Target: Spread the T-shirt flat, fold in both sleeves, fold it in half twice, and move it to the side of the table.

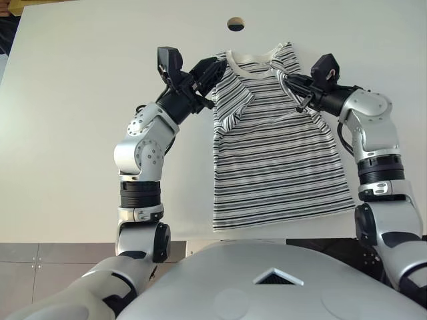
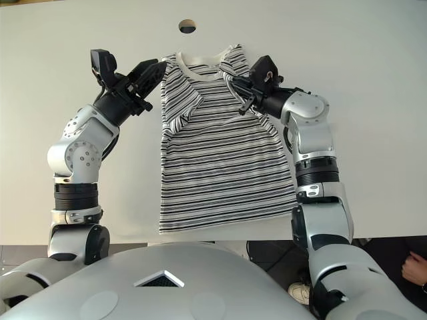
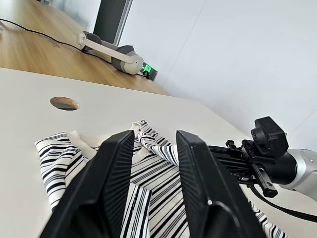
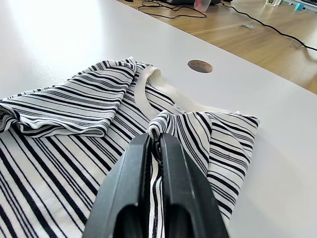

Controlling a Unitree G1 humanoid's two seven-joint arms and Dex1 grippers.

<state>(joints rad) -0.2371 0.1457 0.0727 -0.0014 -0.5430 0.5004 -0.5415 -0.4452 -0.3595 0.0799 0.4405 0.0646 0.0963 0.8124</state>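
A black-and-white striped T-shirt (image 1: 273,153) lies on the white table (image 1: 80,133), collar at the far end and hem at the near edge. Its left sleeve (image 1: 233,100) is folded in over the chest. My left gripper (image 1: 212,70) hovers open at the left shoulder beside the collar; in the left wrist view its fingers (image 3: 119,158) straddle the cloth without pinching it. My right gripper (image 1: 288,80) is shut on a fold of the right sleeve (image 4: 198,129) by the right shoulder. Cloth is pinched between its tips (image 4: 156,136).
A round cable hole (image 1: 235,24) sits in the table just beyond the collar. Bare table stretches wide to the left and narrower to the right of the shirt. Beyond the far edge is a wooden desk with cables and a grey device (image 3: 114,49).
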